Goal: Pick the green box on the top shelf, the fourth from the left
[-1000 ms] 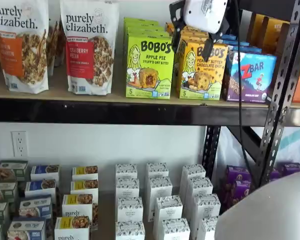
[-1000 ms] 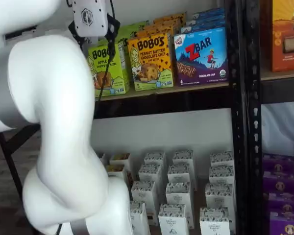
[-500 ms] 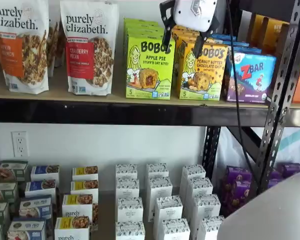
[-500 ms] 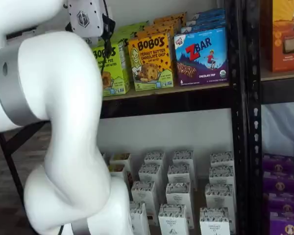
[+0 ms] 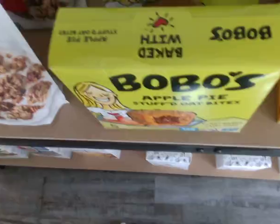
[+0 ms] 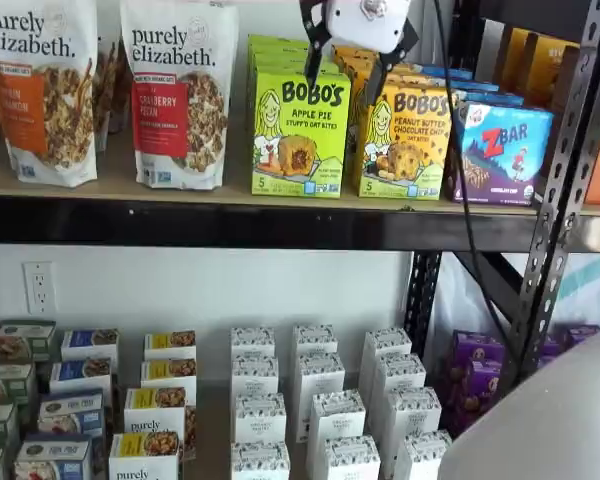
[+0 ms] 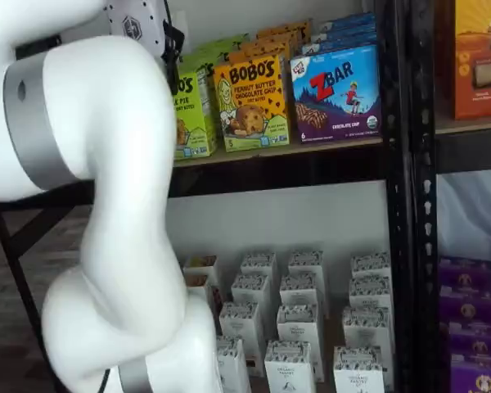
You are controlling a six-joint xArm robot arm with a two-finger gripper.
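The green box [image 6: 299,135] stands upright at the front edge of the top shelf [image 6: 230,222], between a granola bag [image 6: 178,92] and a yellow-orange box [image 6: 407,140]. Above it, the gripper [image 6: 346,62] hangs wide open, its fingers [image 6: 313,42] holding nothing.

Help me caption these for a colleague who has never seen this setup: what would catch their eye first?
Probably the lime-green box on the top shelf, which also fills the wrist view. Just above it in a shelf view hangs the white gripper, its two black fingers apart, open and holding nothing. The arm, big and white, blocks much of a shelf view, and an orange box stands right beside the green one.
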